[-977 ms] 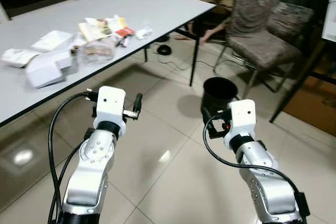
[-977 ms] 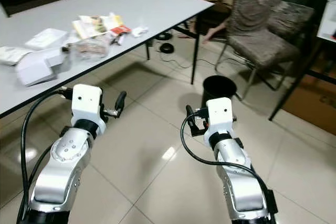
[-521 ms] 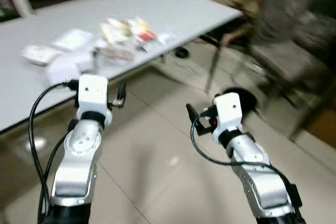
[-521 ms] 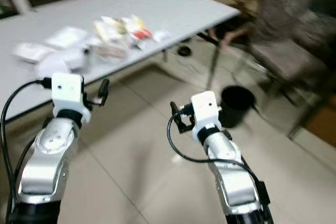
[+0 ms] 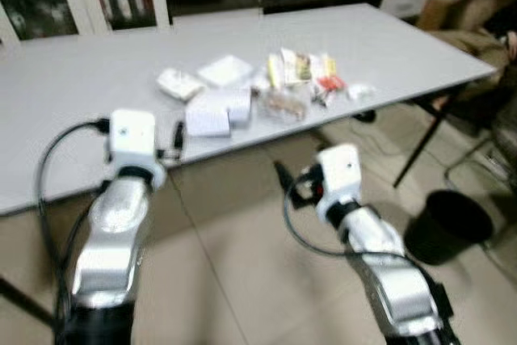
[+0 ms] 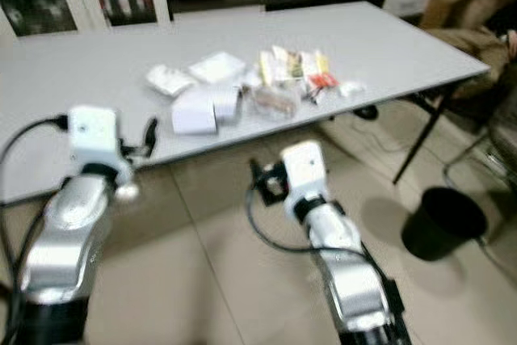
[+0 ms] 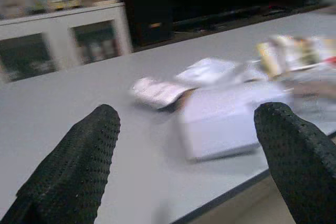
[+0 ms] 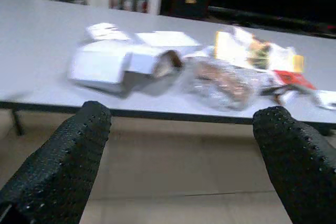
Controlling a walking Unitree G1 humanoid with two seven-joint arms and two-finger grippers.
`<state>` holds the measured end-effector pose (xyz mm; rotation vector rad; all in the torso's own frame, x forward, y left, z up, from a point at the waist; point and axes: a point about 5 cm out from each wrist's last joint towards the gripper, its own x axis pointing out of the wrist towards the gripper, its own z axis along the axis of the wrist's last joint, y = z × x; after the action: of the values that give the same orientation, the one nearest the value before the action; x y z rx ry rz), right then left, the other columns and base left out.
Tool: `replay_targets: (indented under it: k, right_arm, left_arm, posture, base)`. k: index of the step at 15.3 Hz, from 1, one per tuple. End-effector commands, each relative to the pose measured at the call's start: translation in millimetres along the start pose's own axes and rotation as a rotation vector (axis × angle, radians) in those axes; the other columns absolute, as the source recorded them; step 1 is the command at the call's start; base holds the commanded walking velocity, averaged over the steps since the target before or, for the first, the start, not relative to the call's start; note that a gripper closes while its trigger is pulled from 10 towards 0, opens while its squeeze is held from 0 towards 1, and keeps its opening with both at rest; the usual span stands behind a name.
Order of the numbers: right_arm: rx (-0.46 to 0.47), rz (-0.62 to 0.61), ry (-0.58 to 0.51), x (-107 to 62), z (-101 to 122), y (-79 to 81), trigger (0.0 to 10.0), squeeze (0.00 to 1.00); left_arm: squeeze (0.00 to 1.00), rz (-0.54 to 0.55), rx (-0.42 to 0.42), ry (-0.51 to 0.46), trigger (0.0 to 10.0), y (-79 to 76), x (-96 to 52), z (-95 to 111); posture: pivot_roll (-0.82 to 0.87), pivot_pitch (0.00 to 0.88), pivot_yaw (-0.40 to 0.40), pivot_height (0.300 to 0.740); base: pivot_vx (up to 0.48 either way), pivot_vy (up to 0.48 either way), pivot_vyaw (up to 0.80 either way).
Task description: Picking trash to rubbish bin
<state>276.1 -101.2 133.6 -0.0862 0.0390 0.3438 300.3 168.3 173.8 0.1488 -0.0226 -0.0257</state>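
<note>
While both arms are raised short of the worktop [image 5: 73, 94], the step in hand looks like the approach: nothing picked yet, trash pile [image 5: 266, 90] untouched near the front edge, toward the robot's right. Left gripper [image 7: 184, 156] w/ fingers [image 7: 73, 166] spread wide, nothing between them, pointed at the white folded carton [image 7: 231, 121]. Right gripper [image 8: 178, 156] likewise wide and empty, above worktop edge level, aimed at the crinkly clear bag [image 8: 223, 82].

Next move, by my reckoning: step closer, bring a gripper over the edge, pick one piece, then turn toward the rubbish bin [image 5: 448, 224], which stands on the tiled floor [image 5: 234, 280] well apart, to the robot's right, beside the table leg.

Materials: white cartons are boxy, stiff-looking; clear bag is soft, shiny, brownish inside; yellow and red wrappers [image 5: 303, 70] flat, thin, prob. slippery. Worktop smooth grey. Bin is black, round, open-topped. Frames blurred, fine detail unclear.
</note>
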Motion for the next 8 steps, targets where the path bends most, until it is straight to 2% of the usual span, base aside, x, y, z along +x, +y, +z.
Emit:
replay_targets:
  k: [1, 4, 5, 8]
  right_arm:
    - [-0.004, -0.067, 0.023, -3.3, -4.3, -14.7, 10.0, 0.00]
    - [0.004, -0.103, 0.019, -6.3, -3.7, -23.2, 10.0, 0.00]
    - [0.038, -0.117, 0.030, -8.3, -7.3, -25.2, 10.0, 0.00]
    - [0.034, -0.088, 0.037, -6.8, -9.1, -21.5, 10.0, 0.00]
  left_arm:
    - [0.00, -0.080, -0.029, 0.008, 10.0, -15.4, 4.2, -1.2]
    - [0.00, -0.139, -0.078, 0.033, 10.0, -27.5, 9.4, -7.6]
    - [0.00, -0.139, -0.078, 0.027, 10.0, -29.0, 10.6, -6.9]
    - [0.00, -0.129, -0.073, 0.033, 10.0, -27.5, 11.5, -10.5]
  posture:
    - [-0.14, 0.000, -0.008, 0.740]
    - [-0.15, 0.000, -0.006, 0.740]
    - [-0.14, 0.000, -0.014, 0.740]
    - [-0.14, 0.000, -0.027, 0.740]
  base:
    - [0.371, 0.000, 0.00]
    - [0.370, 0.000, 0.00]
    - [0.375, 0.000, 0.00]
    - [0.371, 0.000, 0.00]
